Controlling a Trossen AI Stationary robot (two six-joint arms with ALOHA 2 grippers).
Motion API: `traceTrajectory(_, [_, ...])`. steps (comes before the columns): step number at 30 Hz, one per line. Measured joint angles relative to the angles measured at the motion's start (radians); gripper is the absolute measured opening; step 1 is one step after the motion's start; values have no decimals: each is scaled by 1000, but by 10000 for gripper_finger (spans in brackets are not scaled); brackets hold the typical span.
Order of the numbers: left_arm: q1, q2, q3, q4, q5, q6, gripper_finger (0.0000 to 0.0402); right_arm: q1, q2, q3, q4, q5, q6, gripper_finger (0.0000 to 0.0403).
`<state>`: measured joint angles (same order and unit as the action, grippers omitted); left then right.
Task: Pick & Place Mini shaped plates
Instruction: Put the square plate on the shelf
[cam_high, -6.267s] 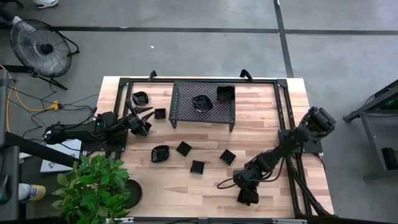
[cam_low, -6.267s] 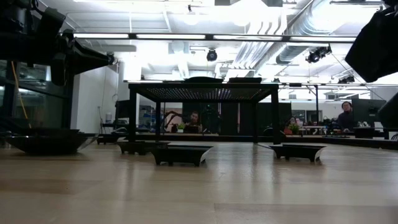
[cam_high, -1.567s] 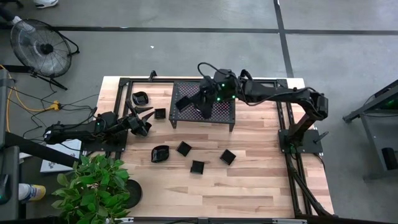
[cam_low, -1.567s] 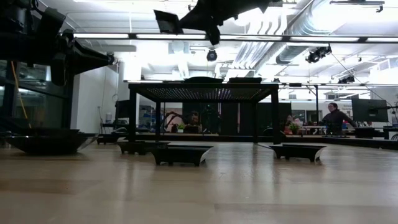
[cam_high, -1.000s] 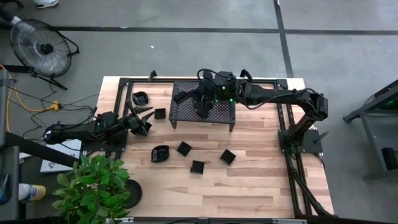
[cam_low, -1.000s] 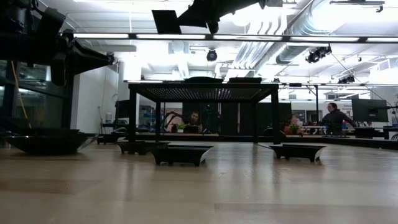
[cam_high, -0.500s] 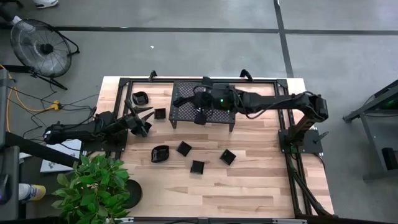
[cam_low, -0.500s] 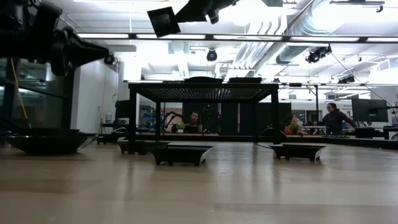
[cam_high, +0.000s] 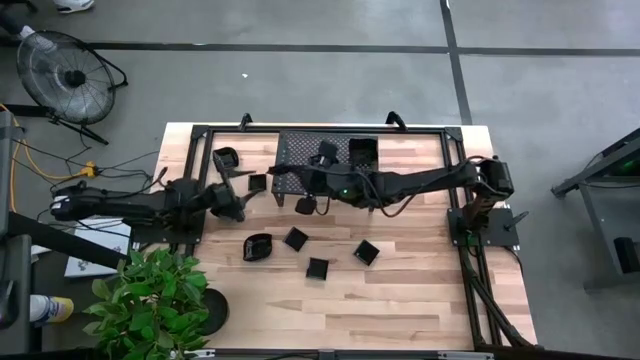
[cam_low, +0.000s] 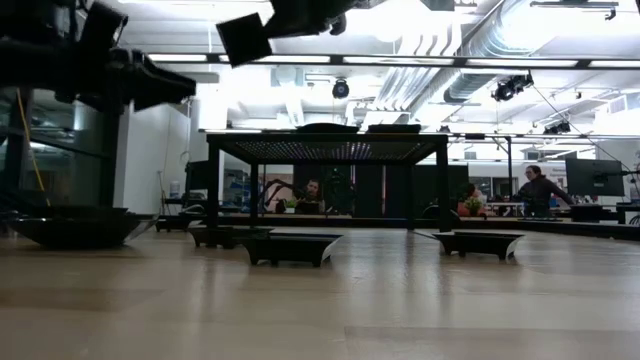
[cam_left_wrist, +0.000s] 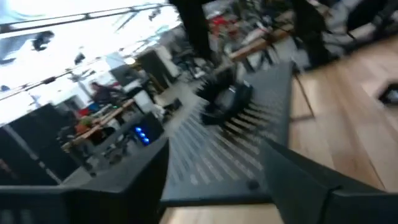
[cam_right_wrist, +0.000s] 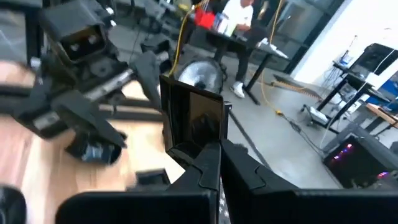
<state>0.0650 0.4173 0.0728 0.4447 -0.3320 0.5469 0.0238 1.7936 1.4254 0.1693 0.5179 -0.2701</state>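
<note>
Plates (cam_high: 317, 267) lie scattered on the surface (cam_high: 420, 290): four loose in the lower middle of the high view, two more at upper left, and two on top of the rack (cam_high: 292, 152) at upper centre. The right arm (cam_high: 420, 182) reaches from the right edge across the rack's lower side, and the left arm (cam_high: 130, 203) comes in level from the left edge. The right tool (cam_high: 308, 203) is clenched on the held plate (cam_high: 303, 208), a square one gripped by its edge and standing upright in the right wrist view. This plate hangs in the air at the rack's left edge, beside a small square plate. The left tool (cam_high: 236, 200) is released, its fingers spread with nothing between them, and sits near the held plate on its left, pointing towards it. Whether the plate goes down or across, the right arm is the one carrying it. The open space for a set-down lies lower in the high view, between the rack and the loose plates.
</note>
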Motion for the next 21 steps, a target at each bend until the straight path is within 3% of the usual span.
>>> traceTrajectory(3, [0, 74, 22, 105, -47, -9, 282, 10, 20, 0, 76, 25, -5, 0])
traceTrajectory(6, [0, 141, 31, 210, -99, -17, 287, 21, 42, 0, 127, 98, -42, 0])
traceTrajectory(11, [0, 210, 42, 303, -181, -88, 268, 36, 74, -1, 232, 185, -70, 0])
traceTrajectory(21, [0, 294, 44, 428, -154, -176, 231, 52, 189, -2, 457, 217, -183, 0])
